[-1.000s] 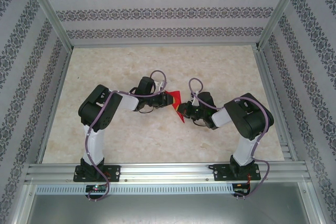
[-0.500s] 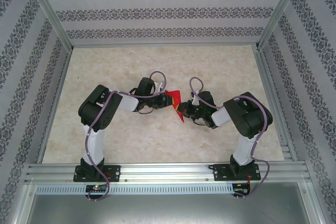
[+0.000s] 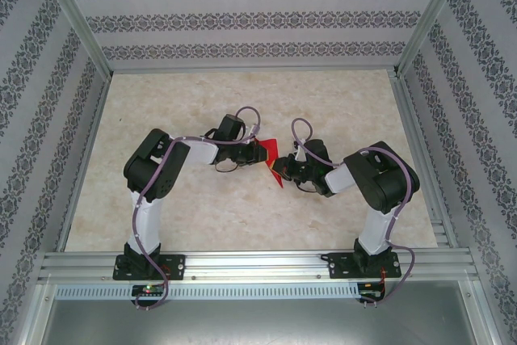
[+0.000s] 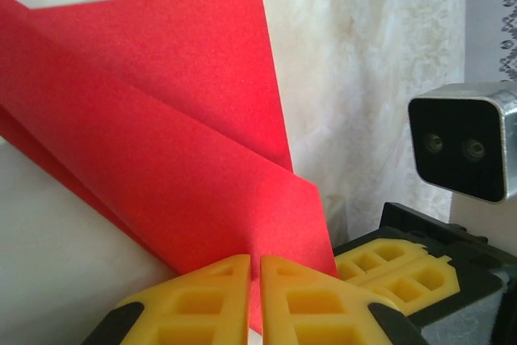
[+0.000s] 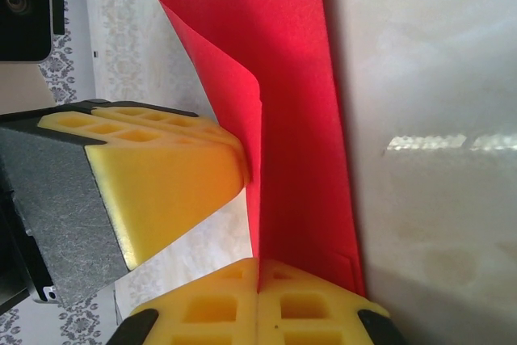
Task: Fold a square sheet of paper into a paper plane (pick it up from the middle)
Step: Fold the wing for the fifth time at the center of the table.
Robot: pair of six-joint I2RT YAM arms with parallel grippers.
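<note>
- Paper plane [image 3: 266, 149], bright red and only partly folded, sits between your two arms near the middle of the counter [image 3: 202, 216].
- Your left end effector [image 3: 252, 155] reaches it from the left. In the left wrist view its yellow fingers [image 4: 202, 300] are pressed almost together, with the red sheet [image 4: 178, 159] running into the thin gap between them, so it is clamped on the paper.
- Your right end effector [image 3: 281, 170] reaches it from the right. In the right wrist view its fingers [image 5: 307, 305] meet with no gap, and the paper [image 5: 295, 119] rises out of the seam, so it too is clamped on the paper.
- The two end effectors are just beside each other on the same corner region.
- The sheet shows overlapping layers and a sharp diagonal crease.
- You cannot tell whether its lower edge touches the counter.
</note>
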